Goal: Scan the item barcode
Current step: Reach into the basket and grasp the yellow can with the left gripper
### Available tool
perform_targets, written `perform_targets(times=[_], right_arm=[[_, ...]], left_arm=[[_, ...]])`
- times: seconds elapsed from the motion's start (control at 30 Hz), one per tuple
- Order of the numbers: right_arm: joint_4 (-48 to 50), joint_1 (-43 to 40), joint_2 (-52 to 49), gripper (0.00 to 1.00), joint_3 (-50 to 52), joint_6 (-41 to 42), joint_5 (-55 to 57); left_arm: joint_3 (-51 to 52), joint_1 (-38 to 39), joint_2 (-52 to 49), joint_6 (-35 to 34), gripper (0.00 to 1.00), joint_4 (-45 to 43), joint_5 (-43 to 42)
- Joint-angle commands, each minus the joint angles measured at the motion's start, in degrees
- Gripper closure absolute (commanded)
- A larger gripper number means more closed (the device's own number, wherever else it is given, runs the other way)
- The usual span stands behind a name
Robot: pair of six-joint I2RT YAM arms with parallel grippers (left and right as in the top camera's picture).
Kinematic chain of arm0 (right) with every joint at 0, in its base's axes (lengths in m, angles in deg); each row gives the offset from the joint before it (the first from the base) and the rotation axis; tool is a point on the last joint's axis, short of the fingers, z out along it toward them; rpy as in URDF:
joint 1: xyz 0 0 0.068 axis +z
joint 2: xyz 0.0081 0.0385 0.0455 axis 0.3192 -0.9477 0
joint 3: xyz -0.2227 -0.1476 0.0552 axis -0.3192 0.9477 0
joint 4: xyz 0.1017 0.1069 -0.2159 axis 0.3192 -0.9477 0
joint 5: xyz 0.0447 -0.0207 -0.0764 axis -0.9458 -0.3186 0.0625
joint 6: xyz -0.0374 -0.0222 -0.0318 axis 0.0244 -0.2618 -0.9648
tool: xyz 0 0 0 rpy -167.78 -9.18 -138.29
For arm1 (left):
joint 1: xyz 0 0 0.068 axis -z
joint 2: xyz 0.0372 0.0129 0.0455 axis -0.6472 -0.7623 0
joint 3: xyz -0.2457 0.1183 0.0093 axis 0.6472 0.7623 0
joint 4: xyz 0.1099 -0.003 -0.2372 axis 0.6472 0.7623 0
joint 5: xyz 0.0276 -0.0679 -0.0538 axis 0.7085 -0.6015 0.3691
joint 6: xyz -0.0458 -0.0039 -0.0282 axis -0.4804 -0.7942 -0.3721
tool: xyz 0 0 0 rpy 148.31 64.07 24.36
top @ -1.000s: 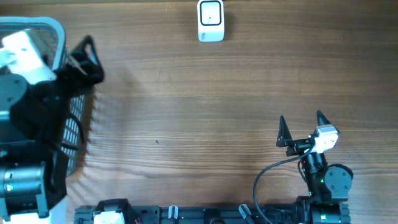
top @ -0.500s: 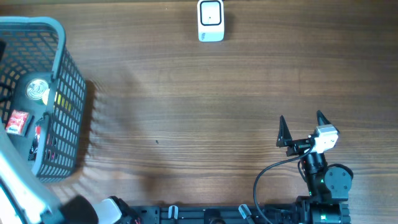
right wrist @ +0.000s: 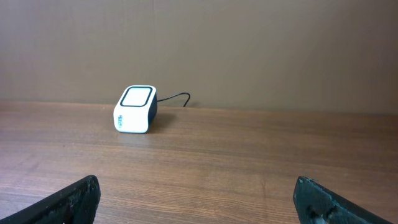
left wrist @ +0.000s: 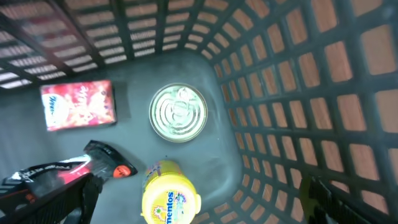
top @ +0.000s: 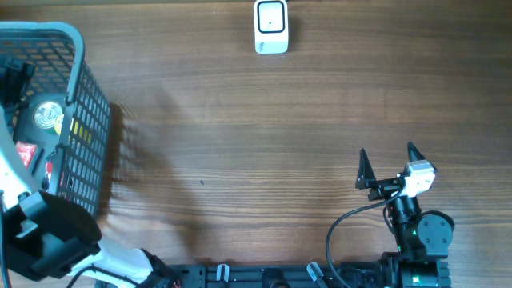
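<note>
A grey mesh basket (top: 86, 120) stands at the table's left edge. In the left wrist view a silver can (left wrist: 178, 112), a red packet (left wrist: 78, 104), a yellow Mentos bottle (left wrist: 169, 196) and a black-and-red wrapper (left wrist: 74, 171) lie on its floor. My left gripper (left wrist: 199, 186) hangs open above them, the yellow bottle below the gap, touching nothing. The white scanner (top: 271, 26) sits at the far edge, also visible as the white scanner (right wrist: 135, 109). My right gripper (top: 388, 152) rests open and empty near the front right.
The left arm (top: 48, 240) runs along the bottom-left corner beside the basket. The scanner's cable (right wrist: 174, 98) trails off behind it. A black rail (top: 264, 276) lines the table's front edge.
The left arm has swung off the basket's right rim to the left edge of the view, uncovering the items inside. The right arm has not moved.
</note>
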State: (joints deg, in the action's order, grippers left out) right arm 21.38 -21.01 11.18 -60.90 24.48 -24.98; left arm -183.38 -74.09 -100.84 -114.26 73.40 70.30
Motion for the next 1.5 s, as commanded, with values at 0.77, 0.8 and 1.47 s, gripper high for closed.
perform_targets(times=[0.77, 0.8, 1.47], right_arm=[[0.2, 0.4, 0.5, 0.0, 0.1, 0.7, 0.7], [0.2, 0.4, 0.5, 0.0, 0.1, 0.8, 0.7], [0.2, 0.4, 0.5, 0.0, 0.1, 0.8, 0.7]], left_arm=[[25.9, 4.6, -1.6, -3.6, 0.33, -18.5, 0.7], [25.9, 4.6, -1.6, -3.5, 0.33, -18.5, 0.7], [25.6, 4.6, 32.4, -3.6, 0.46, -17.9, 0.7]])
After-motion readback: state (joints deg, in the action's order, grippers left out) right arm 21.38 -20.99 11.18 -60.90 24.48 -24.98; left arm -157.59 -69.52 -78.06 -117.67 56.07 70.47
